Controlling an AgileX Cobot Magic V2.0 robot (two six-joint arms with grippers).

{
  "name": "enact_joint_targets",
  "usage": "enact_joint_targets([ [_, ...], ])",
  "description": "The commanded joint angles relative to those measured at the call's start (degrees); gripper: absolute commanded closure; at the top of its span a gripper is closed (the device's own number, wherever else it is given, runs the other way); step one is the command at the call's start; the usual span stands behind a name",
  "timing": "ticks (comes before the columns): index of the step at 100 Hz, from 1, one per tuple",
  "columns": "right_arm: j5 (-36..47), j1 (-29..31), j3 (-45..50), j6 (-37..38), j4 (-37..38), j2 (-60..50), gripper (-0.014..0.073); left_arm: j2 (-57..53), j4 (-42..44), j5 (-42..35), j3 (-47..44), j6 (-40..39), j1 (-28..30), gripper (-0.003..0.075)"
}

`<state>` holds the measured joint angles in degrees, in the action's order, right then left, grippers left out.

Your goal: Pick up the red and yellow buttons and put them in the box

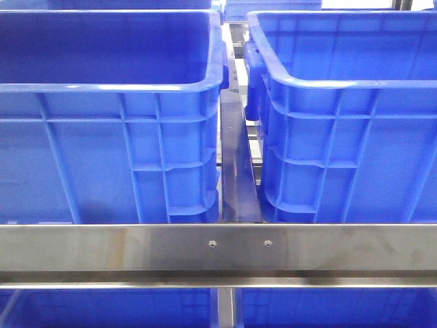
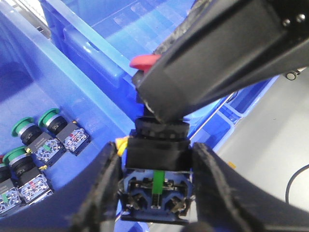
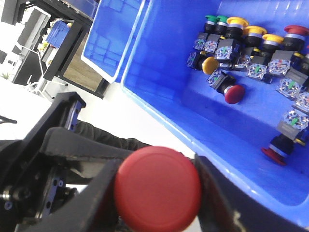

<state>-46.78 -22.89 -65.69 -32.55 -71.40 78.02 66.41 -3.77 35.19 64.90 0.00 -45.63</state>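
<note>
A red button is held between both grippers, outside the crates. In the right wrist view its round red cap point(image 3: 157, 189) fills the gap of my right gripper point(image 3: 155, 193), which is shut on it. In the left wrist view my left gripper point(image 2: 155, 186) is shut on the button's black and blue switch body point(image 2: 155, 154). There the right gripper's black finger point(image 2: 217, 53) covers the head, leaving a red sliver point(image 2: 144, 61). The blue box point(image 3: 193, 113) beside it holds several red point(image 3: 234, 94), yellow point(image 3: 209, 64) and green buttons. Neither gripper shows in the front view.
The front view shows two blue crates, left point(image 1: 102, 89) and right point(image 1: 341, 85), behind a steel rail point(image 1: 218, 246). In the left wrist view a crate point(image 2: 82, 92) holds green buttons point(image 2: 50, 118). Grey floor point(image 2: 270, 145) lies beyond.
</note>
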Motion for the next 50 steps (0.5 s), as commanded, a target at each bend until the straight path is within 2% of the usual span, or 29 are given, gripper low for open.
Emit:
enact_joint_targets([
  [1, 0.0, 0.0, -2.0, -1.6, -3.5, -1.7, 0.0409, -1.0, -0.5, -4.4, 1.6, 0.0, -0.3, 0.0382],
  [10, 0.3, 0.0, -2.0, -2.7, -3.5, -1.7, 0.0409, -1.0, -0.5, -4.3, 1.6, 0.0, -0.3, 0.0187],
  [17, 1.1, 0.1, -2.0, -3.5, -3.5, -1.7, 0.0409, -1.0, -0.5, -4.3, 1.6, 0.0, -0.2, 0.0108],
  [36, 4.4, 2.2, -2.0, -5.4, -3.5, -1.8, 0.0409, -2.5, 1.4, -4.3, 1.6, -3.4, 0.0, 0.01],
  [50, 4.4, 5.3, -2.0, -6.2, -3.5, -2.3, 0.0409, -4.0, 7.8, -3.7, 1.6, -10.2, 1.3, 0.01],
])
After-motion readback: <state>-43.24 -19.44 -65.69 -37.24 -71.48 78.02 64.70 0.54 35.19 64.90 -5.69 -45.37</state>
